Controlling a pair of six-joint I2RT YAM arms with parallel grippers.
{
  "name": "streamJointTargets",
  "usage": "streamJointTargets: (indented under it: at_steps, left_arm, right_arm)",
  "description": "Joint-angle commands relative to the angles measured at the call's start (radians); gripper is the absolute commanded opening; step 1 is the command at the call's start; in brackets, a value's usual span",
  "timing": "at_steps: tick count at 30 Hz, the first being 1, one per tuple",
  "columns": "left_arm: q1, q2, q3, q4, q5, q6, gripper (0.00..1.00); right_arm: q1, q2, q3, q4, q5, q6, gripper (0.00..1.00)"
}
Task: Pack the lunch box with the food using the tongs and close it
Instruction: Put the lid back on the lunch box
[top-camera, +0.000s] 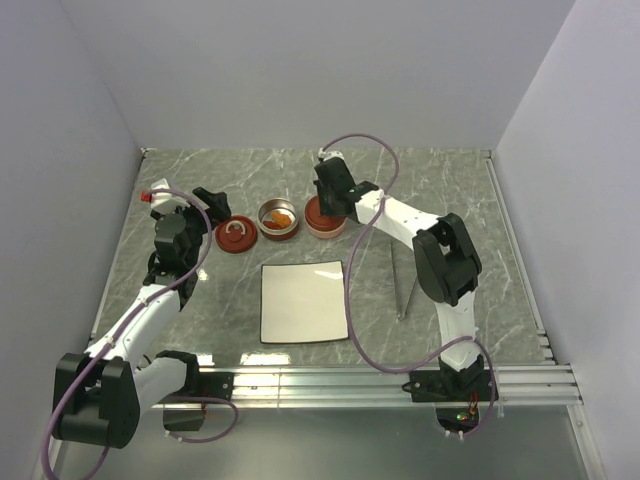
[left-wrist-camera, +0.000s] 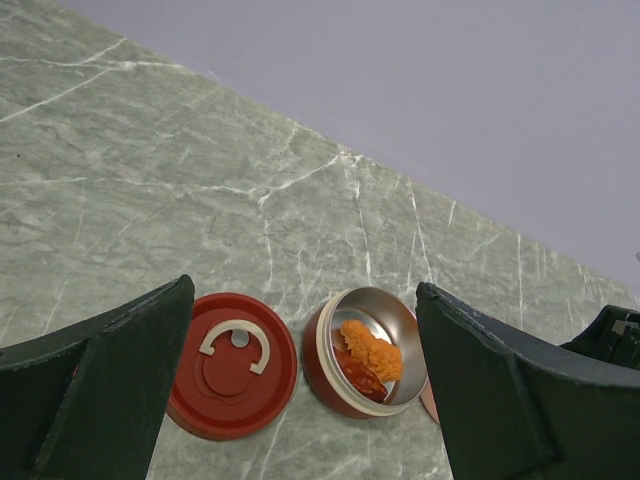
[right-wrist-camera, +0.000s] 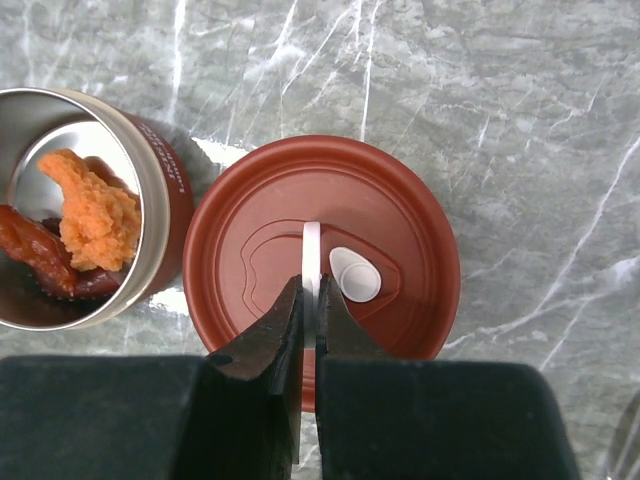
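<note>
**A:** Food, where is it?

**B:** The food (right-wrist-camera: 85, 225) is in the open tin (right-wrist-camera: 172, 200), an orange chunk on top of darker red pieces. The tin is toward the far edge of the worktop (top-camera: 450, 200), a bit left of centre, in the middle of a row of three round things. The plate (top-camera: 303, 300) nearer the near edge is bare.

**A:** How does it handle?

**B:** My guess is soft, light, probably greasy and a bit crumbly. Pinch each piece gently across its thickest part, or it squashes or slips.

**A:** Tongs?

**B:** The tongs (top-camera: 400, 305) lie flat between the plate and the right edge, with neither hand on them. They look like thin, stiff metal, so likely springy and slick. I'd grab across both arms about midway, so a squeeze closes the tips.

**A:** Hands?

**B:** The right hand (right-wrist-camera: 310, 290) is pinched shut on the white handle (right-wrist-camera: 311, 245) of the fitted lid (right-wrist-camera: 380, 210), just right of the open tin. A pale rim shows around it from overhead, so it seems to sit on a second tin. The lid looks rigid and light, but the handle is a thin strip and could twist in the pinch.

**A:** Left?

**B:** The left hand (left-wrist-camera: 305, 285) is spread wide and holds nothing. It hovers short of the loose lid (left-wrist-camera: 232, 365), which lies flat with its handle up, just left of the open tin.
</note>
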Motion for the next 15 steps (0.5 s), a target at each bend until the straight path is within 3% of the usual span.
streamJointTargets:
  at_steps: [1,15]
  left_arm:
    - [0.005,-0.019,0.007,0.032,-0.006,-0.006,1.00]
    - [0.005,-0.031,0.001,0.032,-0.008,-0.006,1.00]
  right_arm:
    - [-0.029,0.054,-0.100,-0.126,-0.004,0.019,0.00]
    - [-0.049,-0.006,-0.170,-0.074,-0.022,0.055,0.00]
